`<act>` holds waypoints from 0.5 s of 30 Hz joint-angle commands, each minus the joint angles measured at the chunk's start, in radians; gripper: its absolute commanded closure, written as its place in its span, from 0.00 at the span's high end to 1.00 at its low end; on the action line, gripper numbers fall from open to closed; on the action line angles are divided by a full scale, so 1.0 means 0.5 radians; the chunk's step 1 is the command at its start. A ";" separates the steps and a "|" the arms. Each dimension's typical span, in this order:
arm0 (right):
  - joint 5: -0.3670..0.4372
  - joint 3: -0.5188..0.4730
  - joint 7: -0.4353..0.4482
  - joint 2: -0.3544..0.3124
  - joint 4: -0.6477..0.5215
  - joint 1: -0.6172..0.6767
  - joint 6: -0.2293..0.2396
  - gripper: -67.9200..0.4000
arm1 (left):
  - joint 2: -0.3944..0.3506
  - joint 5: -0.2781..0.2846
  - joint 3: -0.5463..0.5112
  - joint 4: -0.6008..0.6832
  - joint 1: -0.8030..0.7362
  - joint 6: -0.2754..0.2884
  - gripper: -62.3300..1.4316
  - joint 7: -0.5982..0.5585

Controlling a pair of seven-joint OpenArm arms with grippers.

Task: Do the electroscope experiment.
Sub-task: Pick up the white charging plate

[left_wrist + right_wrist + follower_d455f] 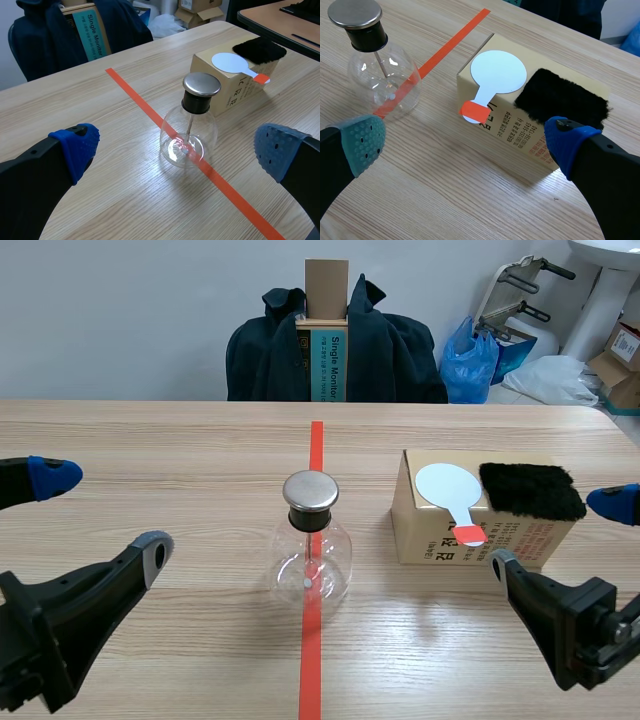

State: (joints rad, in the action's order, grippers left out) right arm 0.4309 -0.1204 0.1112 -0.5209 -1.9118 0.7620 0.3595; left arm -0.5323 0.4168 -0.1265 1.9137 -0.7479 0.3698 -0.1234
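The electroscope [312, 552] [190, 132] [379, 70], a round glass flask with a black neck and a metal cap, stands on the red tape line at the table's middle. To its right a cardboard box [430, 530] [235, 90] [520, 135] carries a white disc paddle with an orange-red handle [452, 492] [232, 63] [496, 75] and a black fur pad [532, 490] [259, 49] [562, 100]. My left gripper [100, 515] [175, 150] is open, near the table's left front, with the flask ahead of it. My right gripper [560, 535] [465, 140] is open just in front of the box.
A chair with a dark jacket [335, 350] and a cardboard piece stands behind the table's far edge. Blue bags [475, 365] and boxes lie on the floor at the back right. A second table [285, 20] shows in the left wrist view.
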 commanded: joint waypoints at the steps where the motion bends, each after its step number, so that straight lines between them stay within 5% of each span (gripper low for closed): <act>1: 0.015 -0.006 0.041 0.001 -0.027 -0.023 0.001 1.00 | 0.000 0.013 0.008 0.024 0.007 -0.018 1.00 -0.030; 15: -0.002 -0.011 -0.059 -0.010 -0.027 -0.023 0.002 1.00 | 0.000 0.011 0.008 0.024 0.006 -0.018 1.00 -0.028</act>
State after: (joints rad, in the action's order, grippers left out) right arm 0.4271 -0.1204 0.0734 -0.5213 -1.9118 0.7620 0.3595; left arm -0.5323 0.4168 -0.1265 1.9137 -0.7479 0.3660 -0.1234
